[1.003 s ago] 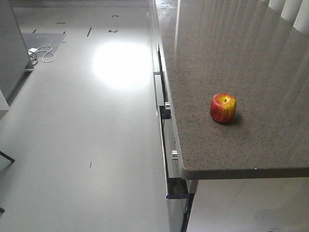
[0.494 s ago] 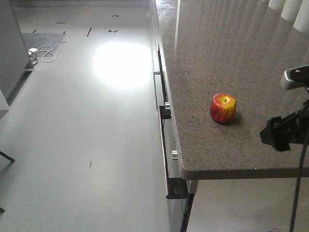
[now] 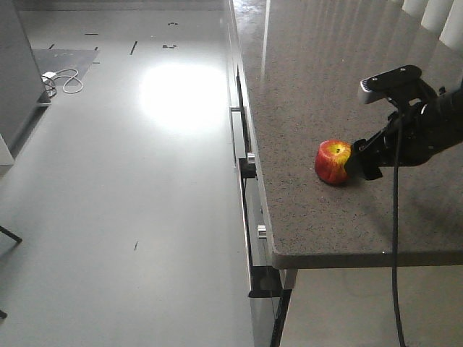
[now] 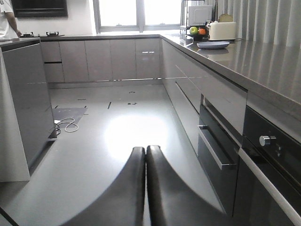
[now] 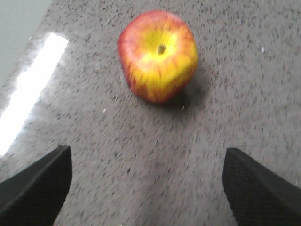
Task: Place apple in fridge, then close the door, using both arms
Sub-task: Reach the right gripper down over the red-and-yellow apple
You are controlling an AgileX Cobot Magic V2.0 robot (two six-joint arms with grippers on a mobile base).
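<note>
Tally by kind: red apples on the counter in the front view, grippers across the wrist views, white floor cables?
Red apple: 1
Grippers: 2, left gripper and right gripper
White cable: 1
Total: 4

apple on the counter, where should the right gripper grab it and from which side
Grip the apple across its round red sides, at the widest band. It sits upright on the counter with the stem dimple up and nothing beside it, so coming from above the open right gripper can likely straddle it.
</note>
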